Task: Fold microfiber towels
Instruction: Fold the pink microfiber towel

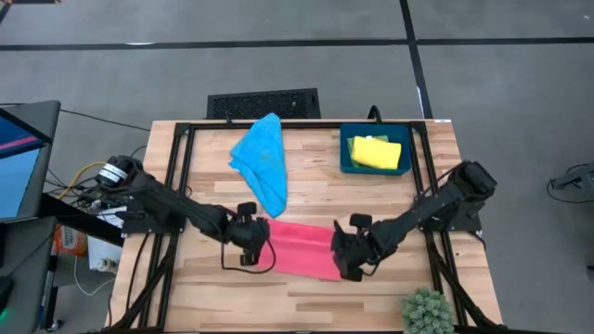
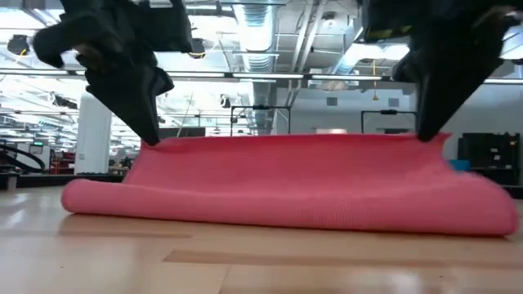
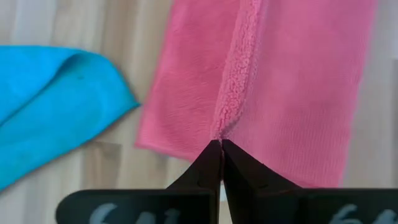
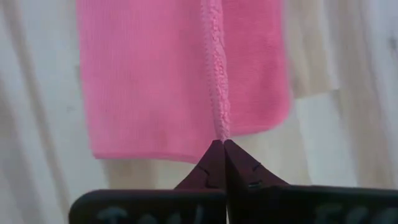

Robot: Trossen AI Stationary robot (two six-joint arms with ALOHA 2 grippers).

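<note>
3 towels: pink (image 1: 302,247), blue (image 1: 262,160), yellow (image 1: 375,151); 1 tray (image 1: 345,148); 1 plant (image 1: 428,311); 2 arms.

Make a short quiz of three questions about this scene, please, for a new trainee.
1. True or false: both grippers are shut on the pink towel.
2. What lies in the dark blue tray? A) green towel B) yellow towel C) nothing
3. Which towel lies loose beside the left gripper?

Key:
1. True; the left gripper and the right gripper each pinch one edge.
2. B.
3. The blue towel.
</note>
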